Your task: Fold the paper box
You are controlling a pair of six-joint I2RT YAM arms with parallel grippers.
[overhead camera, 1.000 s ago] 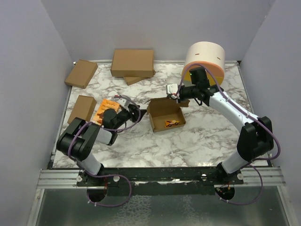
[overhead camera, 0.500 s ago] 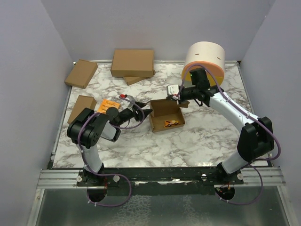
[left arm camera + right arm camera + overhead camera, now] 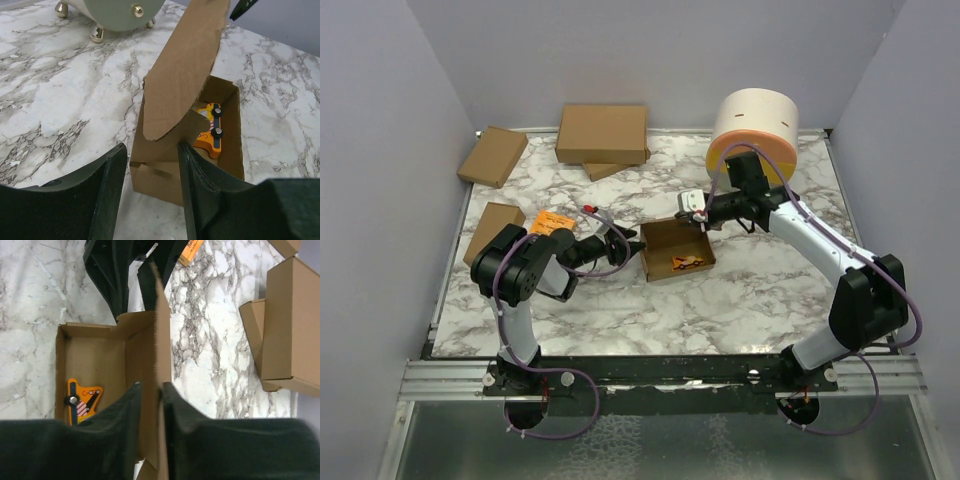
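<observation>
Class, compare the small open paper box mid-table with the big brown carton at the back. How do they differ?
The paper box is open, one flap standing up, with an orange toy inside; the big carton is closed. The paper box is smaller, the big carton wider. Both are plain brown cardboard.

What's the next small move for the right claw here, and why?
Likely open the right claw further to let go of the lid flap of the paper box. The flap stands upright between its jaws, the toy already lies inside, and the open left claw straddles the box's end corner.
</observation>
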